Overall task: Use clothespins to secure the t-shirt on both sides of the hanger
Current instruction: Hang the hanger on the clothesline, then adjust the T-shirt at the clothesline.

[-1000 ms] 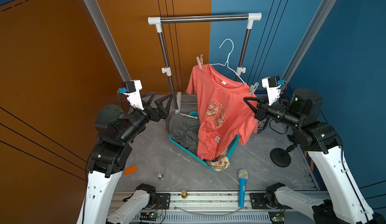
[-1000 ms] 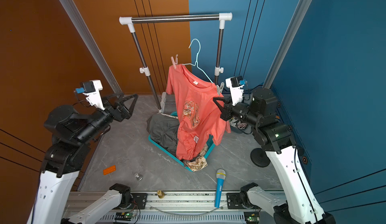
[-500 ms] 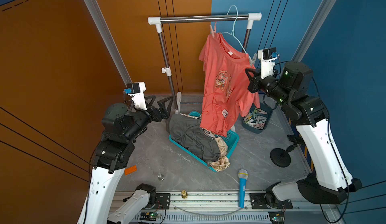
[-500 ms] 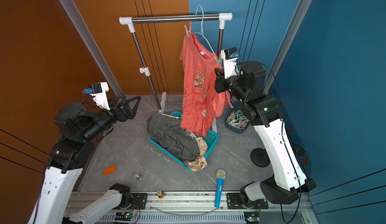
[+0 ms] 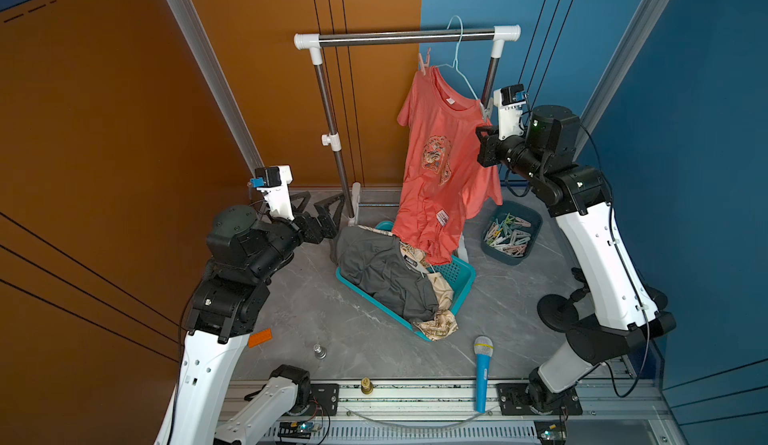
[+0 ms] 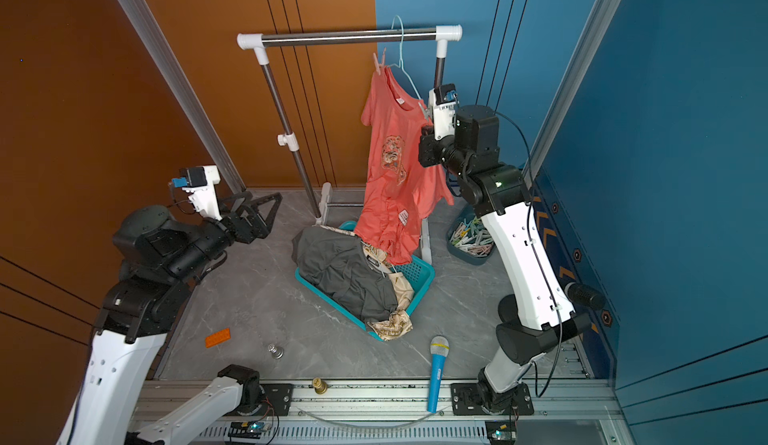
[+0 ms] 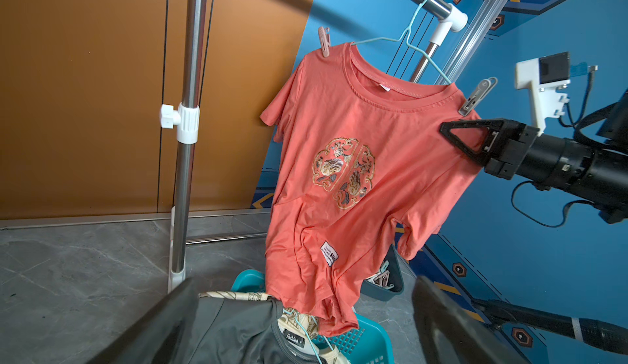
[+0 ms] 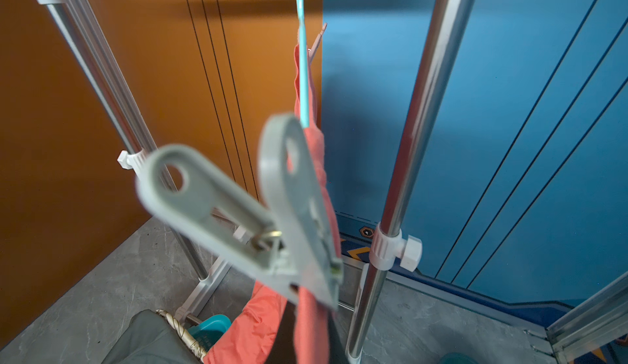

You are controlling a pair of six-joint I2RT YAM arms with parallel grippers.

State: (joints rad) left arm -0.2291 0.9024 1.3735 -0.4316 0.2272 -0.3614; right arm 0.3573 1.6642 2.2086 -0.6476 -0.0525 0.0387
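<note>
The coral t-shirt (image 5: pixel 440 164) hangs on a light-blue wire hanger (image 5: pixel 457 60) whose hook lies over the rack rail (image 5: pixel 399 36). A pink clothespin (image 7: pixel 323 41) grips one shoulder and a grey clothespin (image 7: pixel 475 95) grips the other. My right gripper (image 5: pixel 481 139) is shut on the t-shirt's shoulder just below the grey clothespin (image 8: pixel 289 209). My left gripper (image 5: pixel 322 206) stands open and holds nothing, high above the table. More clothespins (image 5: pixel 509 235) fill a dark bin on the floor.
A teal basket (image 5: pixel 461 274) under the shirt holds a grey garment and a patterned cloth. The rack's upright poles stand behind it. On the floor lie a blue toy microphone (image 5: pixel 483 364), an orange brick (image 5: pixel 259 337), a small metal weight (image 5: pixel 319 351) and a black round stand base (image 5: pixel 557 310).
My right arm has lifted the t-shirt and hanger from over the basket up to the rail, where the hook now sits. The left arm has shifted only slightly.
</note>
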